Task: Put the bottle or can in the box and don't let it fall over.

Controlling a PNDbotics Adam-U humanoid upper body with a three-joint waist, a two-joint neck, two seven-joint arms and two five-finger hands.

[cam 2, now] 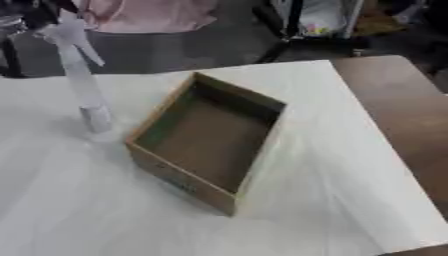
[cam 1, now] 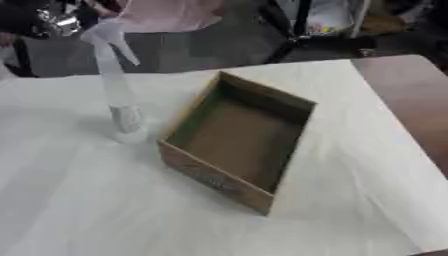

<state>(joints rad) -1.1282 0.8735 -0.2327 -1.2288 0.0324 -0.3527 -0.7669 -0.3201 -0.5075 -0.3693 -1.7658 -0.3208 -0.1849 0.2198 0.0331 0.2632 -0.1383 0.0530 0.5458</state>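
A tall, clear spray bottle (cam 1: 119, 90) stands upright on the white tablecloth (cam 1: 79, 200), just left of an open cardboard box (cam 1: 238, 140), not touching it. Only the left robot hand partly appears, at the top left, and the state of the hands cannot be told.

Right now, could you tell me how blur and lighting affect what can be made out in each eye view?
Left eye view: soft overall, the spray bottle pale and smeared against the white cloth, the print on the box front unreadable. Right eye view: equally soft, light even, only a faint shadow by the bottle's base; the box interior reads dark. The left hand partly shows at the top left.
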